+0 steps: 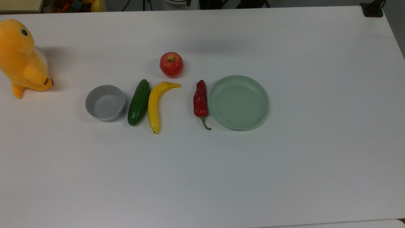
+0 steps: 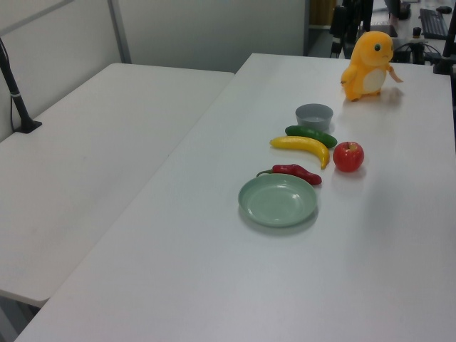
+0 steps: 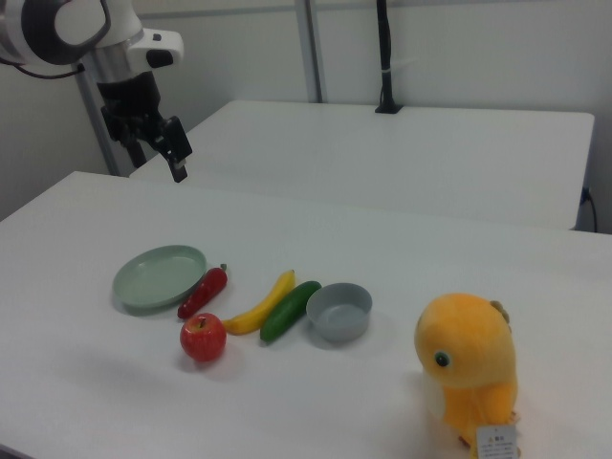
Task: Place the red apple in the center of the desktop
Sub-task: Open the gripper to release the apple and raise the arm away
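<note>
A red apple (image 1: pixel 171 64) sits upright on the white bench (image 1: pixel 284 177), stem dimple facing up, free of any grip. Taking the apple as the landmark in the top view: a yellow banana (image 1: pixel 156 104) lies just below it, its curved tip closest to the fruit; a dark green cucumber (image 1: pixel 139 102) lies below and to the left, alongside the banana; a small grey bowl (image 1: pixel 104 102) stands further left again. A wrinkled red chili pepper (image 1: pixel 200 100) with a green stem lies below and to the right of the apple, and a pale green plate (image 1: pixel 238 102) rests just beyond the pepper, their edges nearly touching. An orange plush toy (image 1: pixel 20 57) stands well to the apple's left, near the bench's edge.

In the right view the arm's hand (image 3: pixel 161 143) hangs high above the bench, well behind the plate and far from the apple, holding nothing; its fingers are spread wide. In the right view a small white tag (image 3: pixel 495 442) on the plush toy carries print too small to read.
</note>
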